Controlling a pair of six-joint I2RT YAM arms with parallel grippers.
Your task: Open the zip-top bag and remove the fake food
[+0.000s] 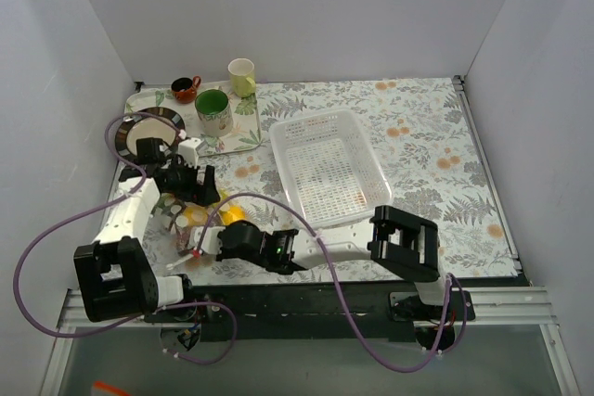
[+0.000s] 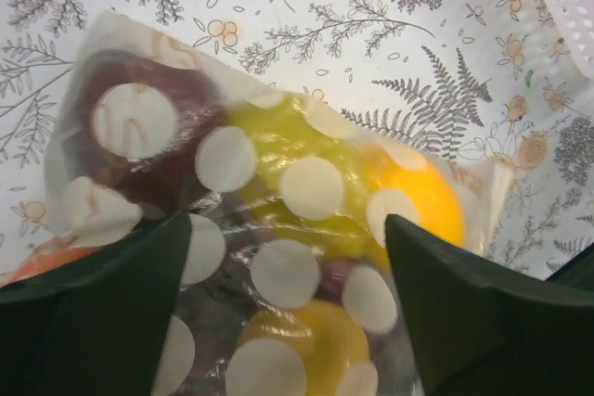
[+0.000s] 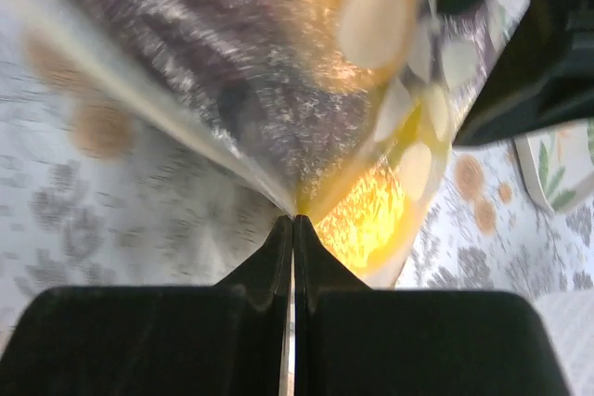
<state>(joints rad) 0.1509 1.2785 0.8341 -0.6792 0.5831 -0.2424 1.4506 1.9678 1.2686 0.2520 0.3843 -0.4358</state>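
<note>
Right gripper [image 3: 293,220]: fingers pressed flat together, clamped on a thin edge of the zip-top bag [image 3: 278,90]. The plastic fans out from the tips.
Left gripper [image 2: 288,224]: fingers spread wide, one on either side of the bag's bulge. Cannot tell whether the pads touch the plastic.
Bag position: on the floral table cover [image 1: 436,136], on the left-arm side of the white basket [image 1: 329,169]. It lies near the basket's front corner and is not touching it. Both grippers meet over it there.
Bag state: clear film with white dots. Cannot tell whether the zip is parted, or whether the bag is lifted off the cover.
Fake food [image 2: 278,150]: all inside the bag. A yellow-green piece sits in the middle, an orange-yellow piece on the side toward the basket, and a dark purple piece on the side away from it. A second yellow piece shows low between the left fingers.
Tray [image 1: 139,99]: just beside the basket's far corner on the left-arm side. It carries a red cup [image 1: 186,89] and a mug with a green inside [image 1: 213,110]. A pale yellow cup [image 1: 242,76] stands at its far edge.
Dark-rimmed plate with a cream centre: at the tray's near edge, further from the basket than the bag.
</note>
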